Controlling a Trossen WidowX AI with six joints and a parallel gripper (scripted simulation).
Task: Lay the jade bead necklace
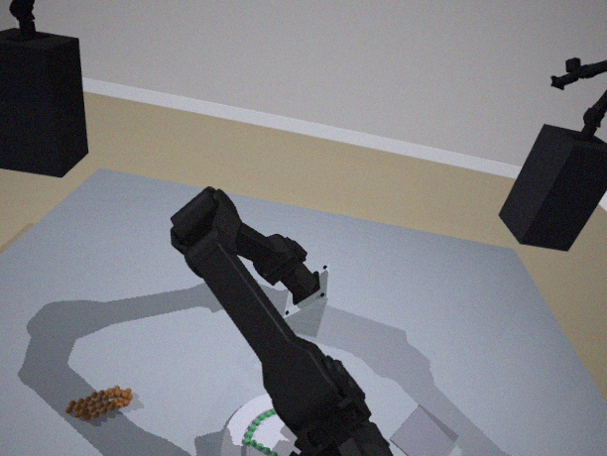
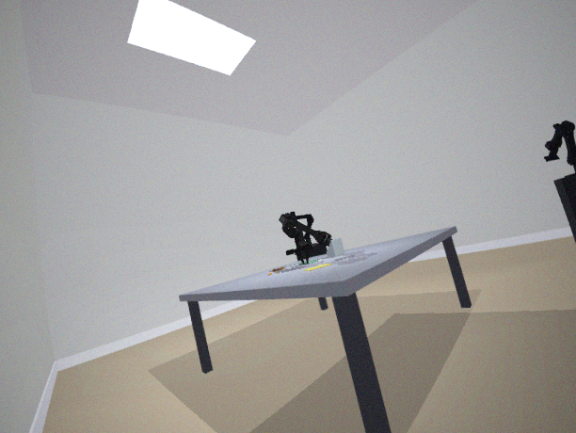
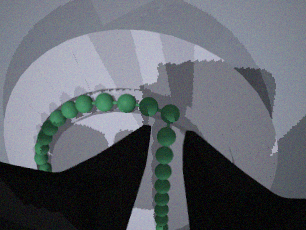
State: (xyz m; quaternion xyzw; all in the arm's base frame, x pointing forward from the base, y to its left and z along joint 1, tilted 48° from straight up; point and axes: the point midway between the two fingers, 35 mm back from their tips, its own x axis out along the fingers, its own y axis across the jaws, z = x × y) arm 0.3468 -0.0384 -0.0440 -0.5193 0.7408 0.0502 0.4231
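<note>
The jade bead necklace [image 1: 246, 440] [image 3: 104, 102] lies on the white round bead board [image 1: 237, 420] [image 3: 30, 85]. In the wrist view its left and upper beads curve near the groove line. At the upper right it bends sharply, and a straight strand runs down between my fingers, inside the board's right side. My gripper [image 2: 303, 263] [image 3: 166, 135] is low over the board and partly open, with a visible gap on either side of the strand. Bead contact with the fingers does not show. The arm hides the gripper and part of the board in the top view.
An orange bead bundle [image 1: 99, 403] [image 2: 278, 269] lies left of the board. A pale upright box [image 1: 309, 319] [image 2: 336, 248] stands beyond it, partly behind the arm. A grey-purple block [image 1: 424, 431] is to the right. A yellow strip [image 2: 318, 267] lies on the table.
</note>
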